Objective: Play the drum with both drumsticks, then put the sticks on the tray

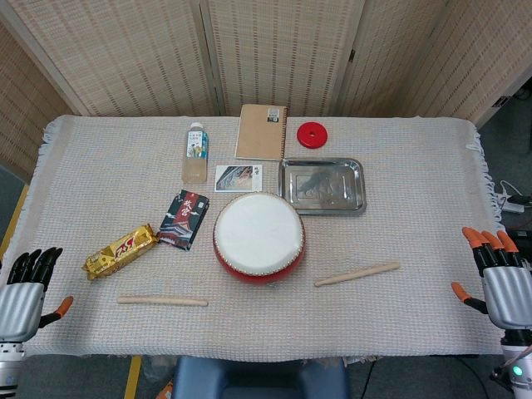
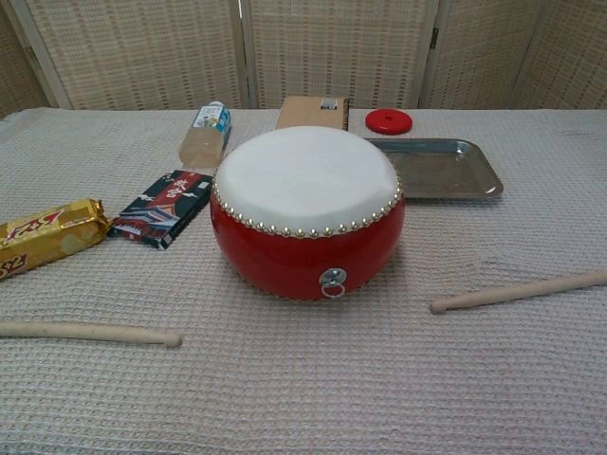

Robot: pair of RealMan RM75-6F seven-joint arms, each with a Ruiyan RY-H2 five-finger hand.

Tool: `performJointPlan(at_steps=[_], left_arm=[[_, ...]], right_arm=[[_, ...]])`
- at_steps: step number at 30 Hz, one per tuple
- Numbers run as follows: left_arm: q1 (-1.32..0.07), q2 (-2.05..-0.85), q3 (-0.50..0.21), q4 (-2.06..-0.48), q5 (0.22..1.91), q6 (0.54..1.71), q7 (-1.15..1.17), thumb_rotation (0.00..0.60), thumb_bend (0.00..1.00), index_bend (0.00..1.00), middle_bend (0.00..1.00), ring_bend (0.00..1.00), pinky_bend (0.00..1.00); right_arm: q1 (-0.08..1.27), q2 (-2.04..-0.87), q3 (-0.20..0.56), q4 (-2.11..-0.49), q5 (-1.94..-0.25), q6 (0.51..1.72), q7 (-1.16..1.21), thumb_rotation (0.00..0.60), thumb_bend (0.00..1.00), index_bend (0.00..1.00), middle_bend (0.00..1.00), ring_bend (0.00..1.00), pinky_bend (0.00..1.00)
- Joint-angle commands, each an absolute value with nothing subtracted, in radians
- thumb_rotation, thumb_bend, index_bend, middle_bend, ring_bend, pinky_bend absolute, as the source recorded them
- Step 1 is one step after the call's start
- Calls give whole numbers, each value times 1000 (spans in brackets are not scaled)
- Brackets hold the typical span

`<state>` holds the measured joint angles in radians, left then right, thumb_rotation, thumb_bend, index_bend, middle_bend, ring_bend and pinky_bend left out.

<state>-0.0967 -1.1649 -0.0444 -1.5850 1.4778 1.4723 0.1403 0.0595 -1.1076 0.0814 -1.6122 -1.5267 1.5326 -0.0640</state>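
The drum [image 1: 258, 237], red with a white skin, stood in the middle of the bench [image 1: 416, 216], which was covered with a pale woven cloth. One drumstick [image 1: 162, 301] lay flat on the cloth in front of the drum to the left, almost parallel to the near edge, and the other stick [image 1: 357, 274] lay in front of the drum to the right, a little slanted, with its far end pointing to the right; both were apart from the drum. The metal tray [image 1: 322, 185] was just behind the drum on the right side, with nothing on it. The left hand [image 1: 23, 287] was at the left edge of the bench, near the front corner, with its dark fingers stretched and apart, holding nothing, and well apart from the left stick. The right hand [image 1: 501, 278] was at the right edge, with its orange-tipped fingers also spread and holding nothing, well apart from the right stick. The chest view showed neither hand. To the left of the drum lay a dark packet [image 1: 183, 219] and, nearer to the left hand, a yellow snack bar [image 1: 120, 251]. Behind the drum a bottle [image 1: 195, 152] lay on the cloth, with a small card [image 1: 239, 178] beside it, a brown notebook [image 1: 262, 131] further back, and a red round lid [image 1: 312, 135] to the right of the notebook.
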Motion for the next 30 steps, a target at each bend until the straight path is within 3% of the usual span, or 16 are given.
performJointPlan(at_steps=[1, 16, 22, 27, 30], left_arm=[[-101, -1164, -39, -1587, 1478, 1458, 134, 600, 281, 74, 84, 49, 72], [-107, -1153, -31, -1606, 1504, 1459, 126, 600, 287, 125, 117, 72, 82], [-158, -1155, -24, -1615, 1559, 1406, 95, 600, 339, 239, 185, 117, 107], [-218, -1167, -16, -1630, 1586, 1321, 72, 600, 406, 401, 305, 214, 154], [-251, -1198, -11, -1627, 1604, 1280, 66, 600, 413, 419, 335, 250, 177]], right_arm=[[61, -1110, 82, -1611, -1524, 1530, -64, 600, 129, 0, 115, 0, 69], [52, -1114, 79, -1595, -1532, 1550, -36, 600, 128, 0, 115, 0, 69], [53, -1108, 85, -1592, -1535, 1558, -25, 600, 129, 0, 115, 0, 69], [57, -1103, 93, -1593, -1530, 1557, -16, 600, 128, 0, 115, 0, 69], [61, -1099, 97, -1595, -1526, 1552, -16, 600, 128, 0, 115, 0, 69]])
